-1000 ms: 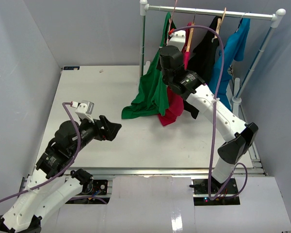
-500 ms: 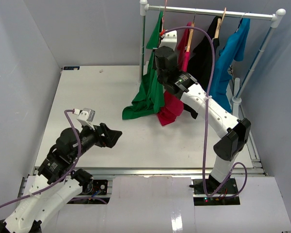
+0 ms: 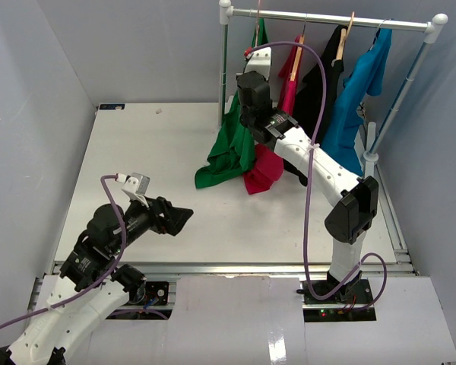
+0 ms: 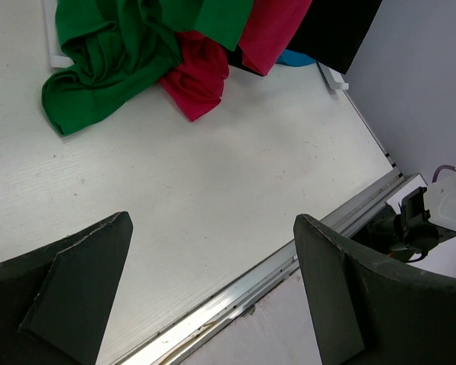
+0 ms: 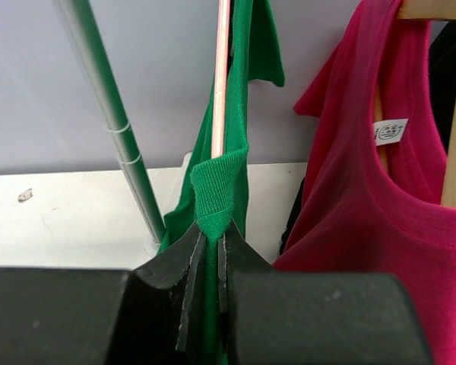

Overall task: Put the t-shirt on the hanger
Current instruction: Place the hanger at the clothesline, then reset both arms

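The green t-shirt (image 3: 234, 149) hangs from near the rail down to a heap on the table; it also shows in the left wrist view (image 4: 114, 53). My right gripper (image 3: 252, 76) is shut on its collar (image 5: 219, 190), held high by the rack's left post. The thin pale pink hanger (image 5: 222, 76) rises from the pinched collar up toward the rail (image 3: 327, 18); its hook (image 3: 258, 14) is at the rail. My left gripper (image 3: 184, 215) is open and empty, well above the table's near left, far from the shirt.
A magenta-red shirt (image 3: 270, 163) on a wooden hanger, a black garment (image 3: 319, 84) and a turquoise-blue shirt (image 3: 353, 99) hang on the same rail to the right. The rack's left post (image 5: 110, 114) stands close beside the green shirt. The table's front metal edge (image 4: 289, 258) lies under my left gripper.
My right gripper has moved the green shirt and hanger left toward the rail's left end. My left arm has drawn back and lower toward the near edge.
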You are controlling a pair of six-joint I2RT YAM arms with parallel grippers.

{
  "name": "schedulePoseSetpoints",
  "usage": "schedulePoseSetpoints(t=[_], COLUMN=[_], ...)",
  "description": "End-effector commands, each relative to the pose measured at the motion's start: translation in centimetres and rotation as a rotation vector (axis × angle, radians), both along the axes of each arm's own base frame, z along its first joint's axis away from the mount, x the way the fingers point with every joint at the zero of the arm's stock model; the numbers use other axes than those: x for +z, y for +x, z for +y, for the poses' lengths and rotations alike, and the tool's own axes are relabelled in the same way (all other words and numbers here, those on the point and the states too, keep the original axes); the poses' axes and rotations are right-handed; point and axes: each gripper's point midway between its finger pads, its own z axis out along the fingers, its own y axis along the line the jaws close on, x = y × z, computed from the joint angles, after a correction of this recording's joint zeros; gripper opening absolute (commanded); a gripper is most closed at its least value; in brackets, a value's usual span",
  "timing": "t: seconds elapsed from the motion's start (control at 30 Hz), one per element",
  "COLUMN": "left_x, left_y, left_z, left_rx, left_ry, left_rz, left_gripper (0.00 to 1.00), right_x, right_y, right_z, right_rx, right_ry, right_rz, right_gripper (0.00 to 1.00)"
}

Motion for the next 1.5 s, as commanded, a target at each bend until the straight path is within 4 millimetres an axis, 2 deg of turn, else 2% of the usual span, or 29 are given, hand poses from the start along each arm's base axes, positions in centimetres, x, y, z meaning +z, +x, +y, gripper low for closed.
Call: schedulePoseSetpoints(t=[0.0,0.2,0.5,0.6,0.87,0.93,1.0,1.07,1.1,1.2,1.27,1.37,1.4,1.47], left_x=[-0.6,-1.4,-1.8,-1.7,-1.5,-1.2,-0.2,0.9,1.7,2.9,3.8,3.8,4.0,4.4], left_y=[0.1,0.5,0.8,0.2,0.7,0.6,-0.1,-0.7,-0.7,0.0,0.8,1.6,1.9,2.6], left_z=[-0.7,-0.9,-1.7,-2.6,-2.7,-2.8,-3.5,-4.2,-4.5,-4.7,-4.7,-5.1,-5.3,-5.6], left_rx=[-0.024,-0.023,-0.050,-0.105,-0.094,-0.101,-0.156,-0.209,-0.228,-0.202,-0.168,-0.127,-0.125,-0.111], left_ry=[0.000,0.009,-0.001,-0.022,-0.019,-0.030,-0.060,-0.102,-0.121,-0.160,-0.203,-0.289,-0.316,-0.366], left_rz=[0.020,0.032,0.047,0.043,0.048,0.043,0.018,-0.011,-0.040,-0.064,-0.064,-0.013,-0.027,-0.037], left_gripper=[0.98,0.98,0.98,0.98,0.98,0.98,0.98,0.98,0.98,0.98,0.98,0.98,0.98,0.98], right_x=[4.3,2.6,-1.4,-1.9,-2.4,-2.1,-1.2,0.0,0.5,2.7,3.4,3.6,4.5,3.7], right_y=[0.5,2.2,2.3,2.4,2.1,1.7,1.2,0.6,0.1,-1.6,-3.1,-6.4,-7.6,-9.4], right_z=[-2.1,-2.4,-1.4,-1.2,0.2,0.6,1.0,0.8,0.4,-0.3,-1.2,-2.9,-3.7,-4.3], right_rx=[-0.067,-0.077,-0.028,-0.018,0.036,0.057,0.085,0.095,0.099,0.137,0.161,0.201,0.206,0.239], right_ry=[0.113,0.125,0.143,0.126,0.120,0.121,0.133,0.120,0.105,0.093,0.088,0.108,0.136,0.151], right_rz=[-0.117,-0.093,-0.019,-0.008,0.011,0.015,0.010,0.010,0.021,0.014,0.021,0.050,0.041,0.059], right_gripper=[0.08,0.08,0.08,0.08,0.08,0.20,0.50,0.70,0.79,0.96,0.98,0.90,0.90,0.90])
